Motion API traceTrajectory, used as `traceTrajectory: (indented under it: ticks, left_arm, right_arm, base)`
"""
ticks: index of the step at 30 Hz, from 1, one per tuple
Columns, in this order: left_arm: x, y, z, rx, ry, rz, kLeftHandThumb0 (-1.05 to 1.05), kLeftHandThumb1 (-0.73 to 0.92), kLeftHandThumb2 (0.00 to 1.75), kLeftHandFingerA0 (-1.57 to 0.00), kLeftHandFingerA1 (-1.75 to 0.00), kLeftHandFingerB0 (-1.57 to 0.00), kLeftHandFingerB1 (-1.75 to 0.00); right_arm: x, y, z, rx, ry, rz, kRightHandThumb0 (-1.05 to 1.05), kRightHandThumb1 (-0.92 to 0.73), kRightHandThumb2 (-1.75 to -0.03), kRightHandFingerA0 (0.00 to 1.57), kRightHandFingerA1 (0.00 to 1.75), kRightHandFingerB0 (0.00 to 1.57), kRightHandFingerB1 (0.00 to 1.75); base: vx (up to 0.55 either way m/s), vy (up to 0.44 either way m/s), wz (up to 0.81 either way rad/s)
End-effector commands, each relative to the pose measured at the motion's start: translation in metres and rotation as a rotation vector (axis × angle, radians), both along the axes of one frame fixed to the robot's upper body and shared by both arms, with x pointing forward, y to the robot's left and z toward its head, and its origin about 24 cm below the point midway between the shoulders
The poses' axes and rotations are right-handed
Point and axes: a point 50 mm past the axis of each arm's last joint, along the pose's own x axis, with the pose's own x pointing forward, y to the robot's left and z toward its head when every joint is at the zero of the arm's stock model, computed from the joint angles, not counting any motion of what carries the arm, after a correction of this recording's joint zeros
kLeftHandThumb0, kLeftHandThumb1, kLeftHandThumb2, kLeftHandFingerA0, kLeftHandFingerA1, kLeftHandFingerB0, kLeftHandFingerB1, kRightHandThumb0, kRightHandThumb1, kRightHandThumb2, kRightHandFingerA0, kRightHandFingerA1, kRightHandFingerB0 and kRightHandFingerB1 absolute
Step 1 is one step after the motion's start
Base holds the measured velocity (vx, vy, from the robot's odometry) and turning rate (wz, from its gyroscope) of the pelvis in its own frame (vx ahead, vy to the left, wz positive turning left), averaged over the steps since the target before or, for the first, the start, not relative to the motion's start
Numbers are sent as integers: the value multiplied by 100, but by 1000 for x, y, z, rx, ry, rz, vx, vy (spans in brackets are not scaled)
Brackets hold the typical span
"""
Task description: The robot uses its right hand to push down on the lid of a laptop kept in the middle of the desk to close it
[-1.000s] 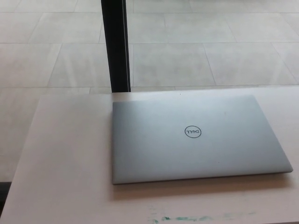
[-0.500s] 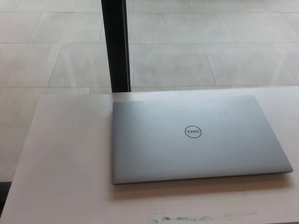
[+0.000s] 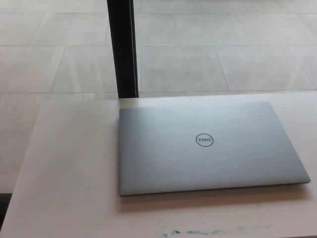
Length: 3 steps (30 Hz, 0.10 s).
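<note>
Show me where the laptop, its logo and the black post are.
laptop (image 3: 163, 158): head view, plain left part of the closed lid.
logo (image 3: 204, 141): head view, middle of the round badge.
black post (image 3: 122, 47): head view, mid-height of the post behind the desk.

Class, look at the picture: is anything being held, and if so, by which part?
Nothing is held. No hand shows in the head view; the laptop lies closed and untouched on the desk.

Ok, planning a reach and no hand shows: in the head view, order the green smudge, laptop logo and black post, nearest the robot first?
1. green smudge, at the desk's near edge.
2. laptop logo, middle of the shut lid.
3. black post, beyond the desk, left of centre.
</note>
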Motion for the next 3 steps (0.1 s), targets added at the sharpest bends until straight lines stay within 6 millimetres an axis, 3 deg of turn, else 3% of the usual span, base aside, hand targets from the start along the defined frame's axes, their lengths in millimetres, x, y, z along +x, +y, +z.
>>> traceTrajectory:
  ticks: [1,3]
  left_arm:
    - [0,3,1,11,11,-1,-94,89,66,-44,-56,-38,-49]
    - [0,3,1,11,11,-1,-94,89,66,-44,-56,-38,-49]
  right_arm:
    - [-2,-4,5,-15,-10,-10,-87,-89,-67,35,117,17,73]
    - [-2,-4,5,-14,-11,-10,-87,-89,-67,35,117,17,73]
  base:
    - [0,0,0]
    - [0,0,0]
